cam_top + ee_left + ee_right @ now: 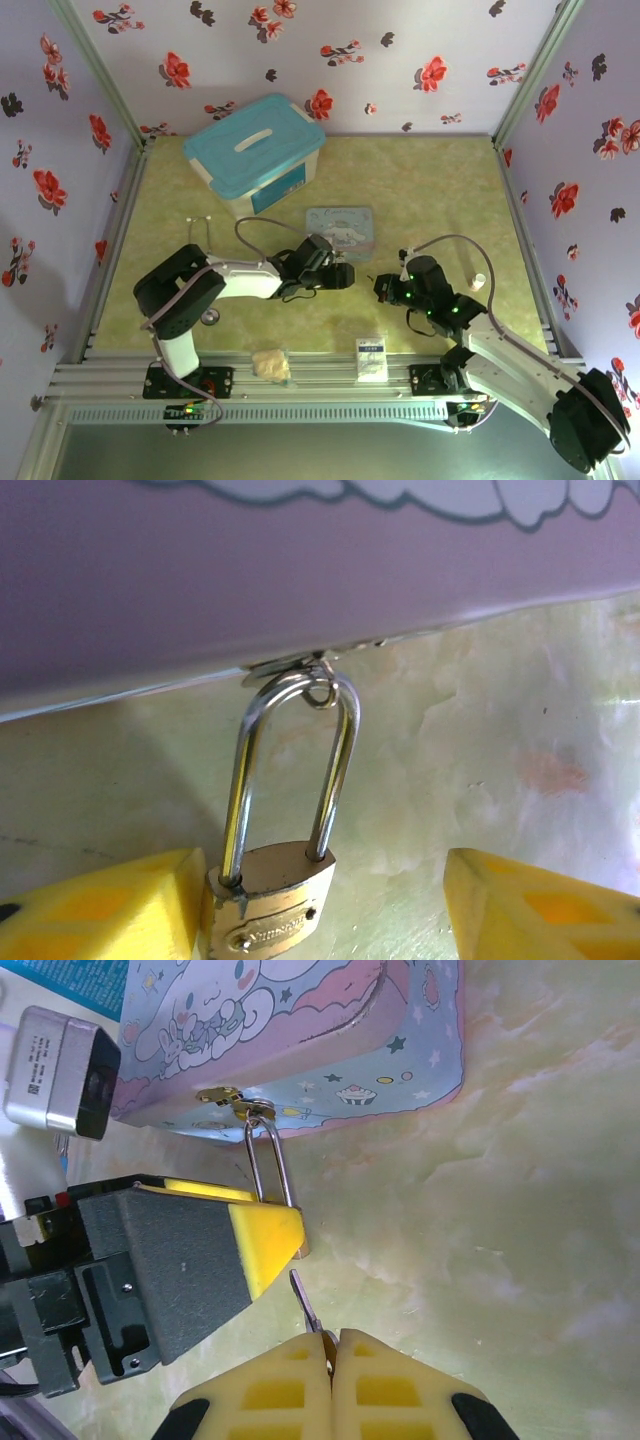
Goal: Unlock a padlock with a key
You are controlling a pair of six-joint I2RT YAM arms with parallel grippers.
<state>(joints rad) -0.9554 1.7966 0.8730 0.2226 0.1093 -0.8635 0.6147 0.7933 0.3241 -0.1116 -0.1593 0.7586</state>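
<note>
Right tool (333,1348) pinches key (304,1300), its blade pointing lengthwise toward the padlock (272,895).

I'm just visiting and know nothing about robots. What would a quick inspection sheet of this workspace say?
Surface: green marbled tabletop, no spills seen.
Job's things: brass padlock hangs from the cartoon tin's latch, with both shackle legs in its body. The key tip is close below it.
Clutter: teal-lidded box, stethoscope, small white carton, beige lump.
Grippers: left gripper open, one finger against the padlock. Right gripper shut on the key.
Cables: a grey cable loops above each arm.
Surroundings: flowered walls on three sides.
</note>
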